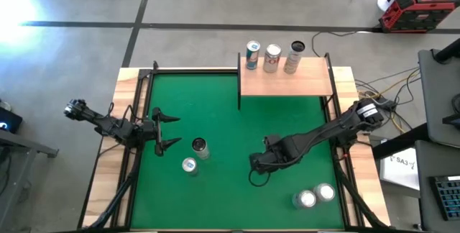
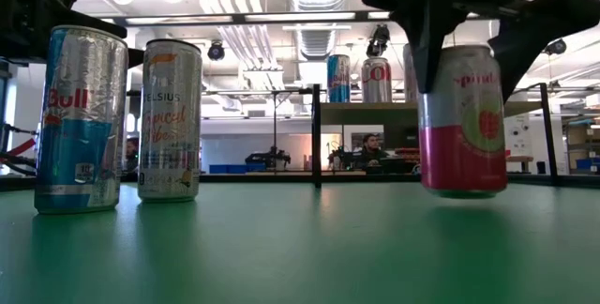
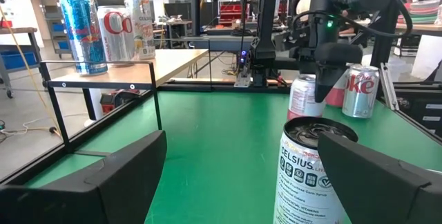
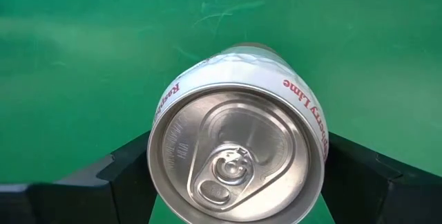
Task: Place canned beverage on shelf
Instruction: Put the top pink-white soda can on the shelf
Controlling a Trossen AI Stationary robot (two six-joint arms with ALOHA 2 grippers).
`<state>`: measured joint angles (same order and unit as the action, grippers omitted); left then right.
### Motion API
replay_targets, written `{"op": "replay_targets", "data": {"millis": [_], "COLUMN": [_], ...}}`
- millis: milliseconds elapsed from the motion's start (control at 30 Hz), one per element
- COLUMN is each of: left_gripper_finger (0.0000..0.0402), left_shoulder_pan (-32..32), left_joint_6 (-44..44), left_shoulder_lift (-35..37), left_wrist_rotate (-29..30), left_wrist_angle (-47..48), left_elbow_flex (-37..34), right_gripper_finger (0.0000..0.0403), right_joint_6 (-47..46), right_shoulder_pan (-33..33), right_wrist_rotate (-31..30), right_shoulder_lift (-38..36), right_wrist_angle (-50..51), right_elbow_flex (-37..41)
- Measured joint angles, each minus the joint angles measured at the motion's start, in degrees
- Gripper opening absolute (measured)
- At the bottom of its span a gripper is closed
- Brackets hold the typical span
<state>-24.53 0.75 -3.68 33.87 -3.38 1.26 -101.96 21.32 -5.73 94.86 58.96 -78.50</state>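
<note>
Two tools over green felt table (image 1: 215, 111), right tool (image 2: 469, 51) gripping can (image 2: 461, 121), left tool (image 1: 167, 131) open.

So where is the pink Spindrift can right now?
The pink Spindrift can is in the right pincer, lifted just off the green table near its middle in the high view, short of the shelf and apart from the Celsius can.

Pink-and-white can (image 2: 459, 121) in black claw (image 2: 469, 37), green felt table (image 1: 215, 118) — pale-wood shelf (image 1: 286, 80)
</note>
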Motion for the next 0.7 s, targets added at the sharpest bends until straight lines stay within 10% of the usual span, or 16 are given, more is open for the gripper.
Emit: {"op": "replay_targets", "data": {"millis": [700], "left_gripper_finger": [0.0361], "left_shoulder_pan": [0.0], "left_joint_6": [0.0], "left_shoulder_lift": [0.0], "left_wrist_rotate": [0.0], "left_wrist_angle": [0.0], "left_elbow_flex": [0.0], "right_gripper_finger": [0.0351], "right_joint_6": [-3.5], "right_shoulder_pan": [0.0], "right_wrist_rotate": [-2.0], "right_shoulder_lift": [0.5], "right_wrist_angle": [-1.1], "right_elbow_flex": [0.0]}}
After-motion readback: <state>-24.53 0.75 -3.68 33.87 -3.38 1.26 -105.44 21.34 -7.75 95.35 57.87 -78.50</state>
